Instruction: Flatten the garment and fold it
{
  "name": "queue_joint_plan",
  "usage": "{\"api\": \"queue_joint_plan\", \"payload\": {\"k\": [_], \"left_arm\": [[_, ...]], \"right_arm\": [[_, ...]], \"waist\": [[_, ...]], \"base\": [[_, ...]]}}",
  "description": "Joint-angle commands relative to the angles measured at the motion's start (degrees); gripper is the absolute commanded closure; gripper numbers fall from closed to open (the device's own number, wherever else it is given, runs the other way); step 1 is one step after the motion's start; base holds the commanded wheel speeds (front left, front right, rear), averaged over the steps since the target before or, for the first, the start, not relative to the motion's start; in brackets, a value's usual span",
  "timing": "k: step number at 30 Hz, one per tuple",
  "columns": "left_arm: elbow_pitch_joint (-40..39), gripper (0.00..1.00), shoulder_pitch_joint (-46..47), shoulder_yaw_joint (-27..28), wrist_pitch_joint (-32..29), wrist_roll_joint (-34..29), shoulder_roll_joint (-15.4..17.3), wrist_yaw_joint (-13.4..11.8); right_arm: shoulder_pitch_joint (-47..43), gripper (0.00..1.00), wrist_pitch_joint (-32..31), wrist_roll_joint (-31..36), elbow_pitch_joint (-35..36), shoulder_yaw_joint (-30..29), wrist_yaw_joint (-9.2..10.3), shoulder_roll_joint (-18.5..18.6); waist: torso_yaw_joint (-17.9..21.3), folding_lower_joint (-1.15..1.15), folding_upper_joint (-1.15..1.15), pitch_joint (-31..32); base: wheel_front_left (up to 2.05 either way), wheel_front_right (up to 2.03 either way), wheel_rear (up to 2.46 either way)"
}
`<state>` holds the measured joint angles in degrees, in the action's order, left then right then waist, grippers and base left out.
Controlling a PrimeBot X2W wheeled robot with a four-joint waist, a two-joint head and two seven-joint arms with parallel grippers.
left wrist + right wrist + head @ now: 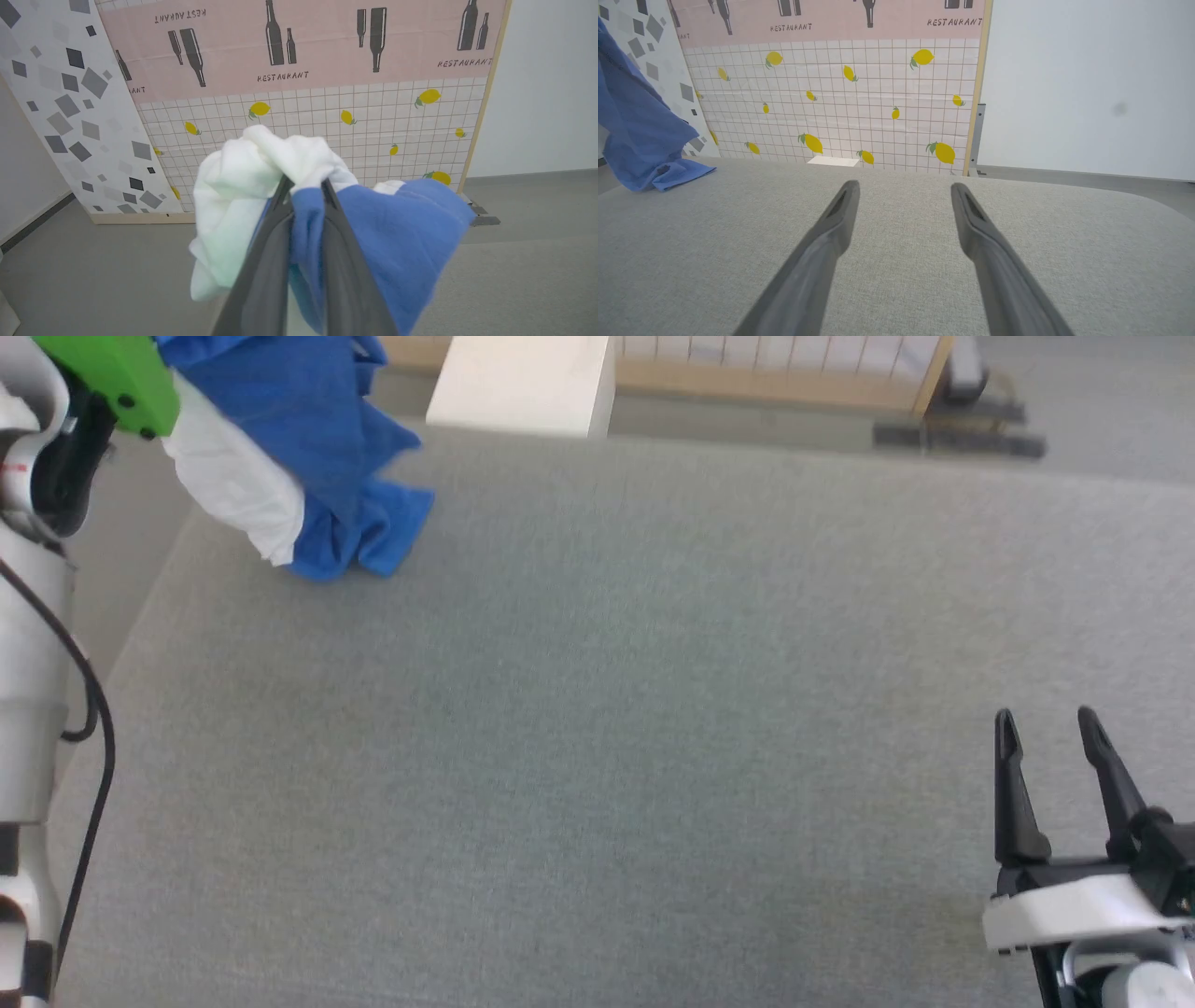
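Left wrist view: the garment point(402, 233) is bunched up, pinched between the left gripper point(303, 183) fingers. In the head view it hangs at upper left, with only its blue tail touching the desk point(597, 756). Nothing's flattened or folded yet, so basically the whole job's left. The right gripper point(1046, 723) sits lower right, fingers spread, empty. A pale block point(523, 383) sits beyond the far edge, not in the way I'd say.

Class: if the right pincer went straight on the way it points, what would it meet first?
Probably nothing nearby: the right pincer points low across the grey table, and its way looks free. Past the far edge stands the lemon-tiled panel, though depth is unclear.
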<state>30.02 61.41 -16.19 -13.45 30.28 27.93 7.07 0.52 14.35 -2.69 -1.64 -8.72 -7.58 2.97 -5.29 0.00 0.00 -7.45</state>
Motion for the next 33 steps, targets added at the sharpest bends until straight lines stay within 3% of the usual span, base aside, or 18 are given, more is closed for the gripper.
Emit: {"api": "queue_joint_plan", "payload": {"k": [1,8,24,33], "left_arm": [[-1.11,1.0,1.45,-0.67,-0.11,0.86,-0.8,0.35],[-5.08,1.0,4.4,-1.69,-0.83,5.5,-5.27,0.39],[-10.23,1.0,11.79,-6.23,-1.29,14.32,-21.48,0.4],[-9.33,1.0,4.92,-13.15,3.38,14.56,-24.45,-0.05]], "right_arm": [[-1.11,0.0,0.54,-0.55,-0.39,-0.2,0.09,-0.08],[-3.79,0.0,0.62,-1.4,-0.32,-1.78,0.09,-0.09],[-4.31,0.0,0.64,-2.91,0.42,-1.67,0.09,-0.09],[-2.79,0.0,0.64,-3.82,0.73,-2.13,0.09,-0.09]], "waist": [[2.73,0.0,0.0,6.01],[4.96,0.0,0.0,10.05],[8.27,0.0,0.0,10.04],[8.95,0.0,0.0,7.4]], "base": [[0.0,0.0,0.0],[0.0,0.0,0.0],[0.0,0.0,0.0],[0.0,0.0,0.0]]}}
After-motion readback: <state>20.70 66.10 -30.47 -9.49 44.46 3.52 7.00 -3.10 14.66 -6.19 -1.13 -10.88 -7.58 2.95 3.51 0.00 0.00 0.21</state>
